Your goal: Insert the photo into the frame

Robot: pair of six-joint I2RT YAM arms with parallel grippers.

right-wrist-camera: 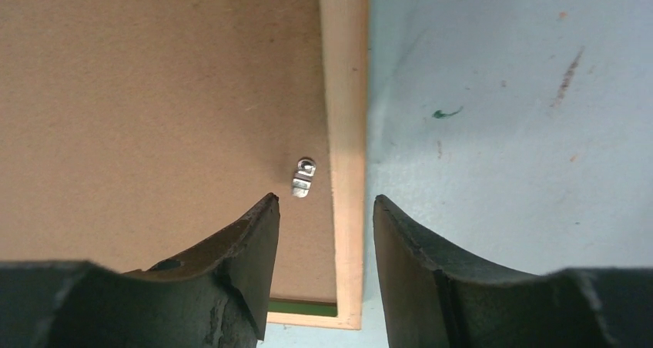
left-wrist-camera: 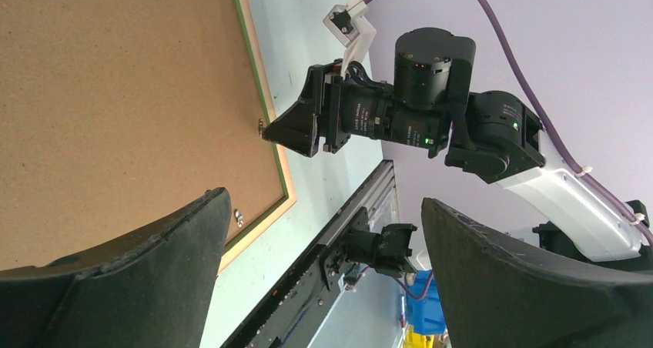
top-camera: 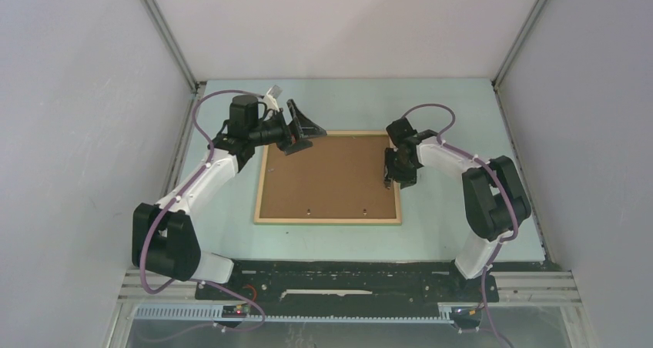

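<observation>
Left arm [top-camera: 202,180]: extended forward from its base, wrist rolled sideways and aimed toward the right arm [top-camera: 462,163]. Left jaws: spread wide, holding nothing. Right arm: elbow raised on the outer side, forearm folded inward, wrist pointing straight down. Right jaws: partly parted, gripping nothing.

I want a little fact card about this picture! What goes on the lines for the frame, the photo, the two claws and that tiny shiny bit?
frame: light wood, lying flat on the pale blue table
photo: inside the frame, brown back up, picture side hidden
left claw: wide open by the frame's far left corner, holding nothing
right claw: partly open over the frame's right rail, holding nothing
shiny bit: small metal tab on the brown back, beside the right rail
</observation>
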